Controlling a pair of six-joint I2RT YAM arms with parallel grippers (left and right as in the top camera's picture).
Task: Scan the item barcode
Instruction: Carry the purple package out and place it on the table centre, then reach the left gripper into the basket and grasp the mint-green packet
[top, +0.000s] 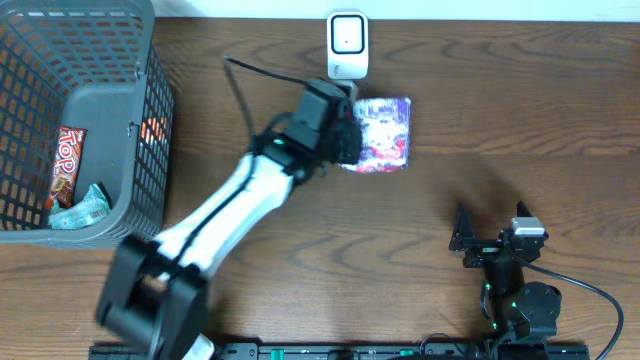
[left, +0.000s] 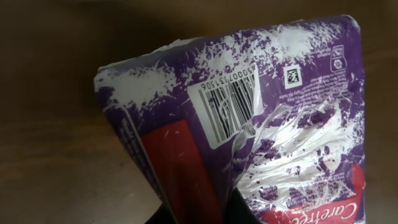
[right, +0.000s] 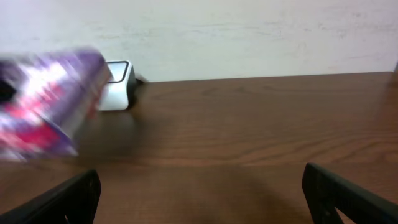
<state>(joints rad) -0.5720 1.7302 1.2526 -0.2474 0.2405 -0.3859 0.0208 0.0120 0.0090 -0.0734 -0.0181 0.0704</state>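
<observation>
A purple, white and red plastic packet (top: 382, 135) is held above the table just below the white barcode scanner (top: 347, 45) at the back edge. My left gripper (top: 345, 130) is shut on the packet's left end. In the left wrist view the packet (left: 261, 118) fills the frame, and its barcode (left: 227, 111) faces the camera. From the right wrist the packet (right: 46, 102) looks blurred at the left, next to the scanner (right: 116, 84). My right gripper (top: 490, 240) rests open near the front right with nothing between its fingers.
A grey wire basket (top: 110, 110) stands at the back left; inside it lie a red snack bar (top: 66, 165) and a teal packet (top: 84, 208). Bare wooden table (top: 520, 120) stretches to the right of the scanner.
</observation>
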